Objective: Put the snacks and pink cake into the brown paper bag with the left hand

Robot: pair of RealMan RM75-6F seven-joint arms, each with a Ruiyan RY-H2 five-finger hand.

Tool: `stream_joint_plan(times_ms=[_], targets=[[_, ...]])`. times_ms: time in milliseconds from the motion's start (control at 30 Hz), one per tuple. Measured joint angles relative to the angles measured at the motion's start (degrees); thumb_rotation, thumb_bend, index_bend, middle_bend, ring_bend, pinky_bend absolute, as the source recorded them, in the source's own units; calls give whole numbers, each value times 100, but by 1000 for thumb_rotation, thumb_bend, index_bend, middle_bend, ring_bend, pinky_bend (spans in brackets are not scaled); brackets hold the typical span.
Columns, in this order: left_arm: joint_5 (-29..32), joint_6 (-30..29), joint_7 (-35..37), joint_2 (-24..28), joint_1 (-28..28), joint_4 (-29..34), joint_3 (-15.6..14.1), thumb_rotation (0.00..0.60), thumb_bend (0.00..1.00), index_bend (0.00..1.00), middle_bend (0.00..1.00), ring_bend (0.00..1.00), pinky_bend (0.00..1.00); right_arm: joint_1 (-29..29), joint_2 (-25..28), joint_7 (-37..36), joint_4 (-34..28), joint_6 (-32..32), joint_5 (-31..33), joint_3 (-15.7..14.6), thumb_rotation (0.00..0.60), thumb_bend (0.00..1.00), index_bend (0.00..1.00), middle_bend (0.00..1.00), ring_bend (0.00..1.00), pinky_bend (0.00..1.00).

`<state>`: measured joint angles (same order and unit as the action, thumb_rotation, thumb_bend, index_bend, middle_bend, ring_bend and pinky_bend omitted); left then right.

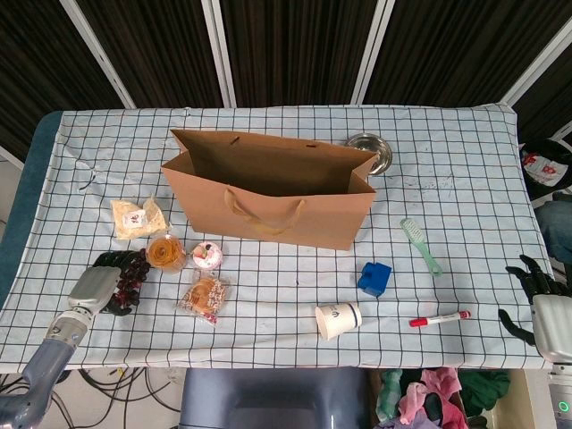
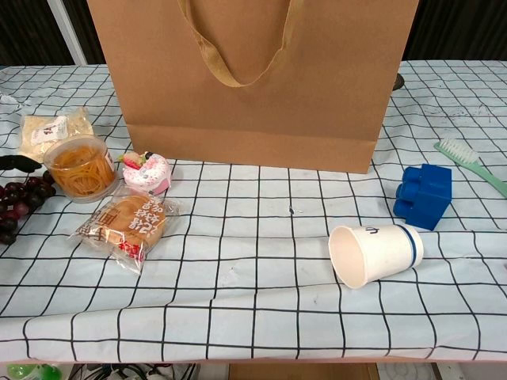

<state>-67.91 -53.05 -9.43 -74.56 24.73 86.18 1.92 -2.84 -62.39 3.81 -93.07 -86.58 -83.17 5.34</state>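
Observation:
The brown paper bag stands open in the middle of the table, and its front wall fills the top of the chest view. Left of it lie a pale snack packet, a clear tub of orange snacks, the small pink cake and a wrapped bun. My left hand rests on the table left of the tub, fingers apart, holding nothing. My right hand hangs off the table's right edge, fingers spread, empty.
A bunch of dark grapes lies against the left hand's fingers. A steel bowl sits behind the bag. To the bag's right are a green brush, a blue block, a tipped paper cup and a red marker.

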Motion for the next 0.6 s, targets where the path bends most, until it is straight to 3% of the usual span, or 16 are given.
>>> stream_joint_plan(times_ms=[600], targets=[[207, 52, -178, -33, 114, -43, 46, 600, 13, 27, 57, 0, 0, 19, 25, -35, 3, -22, 10, 13, 600, 210, 217, 110, 244, 318]])
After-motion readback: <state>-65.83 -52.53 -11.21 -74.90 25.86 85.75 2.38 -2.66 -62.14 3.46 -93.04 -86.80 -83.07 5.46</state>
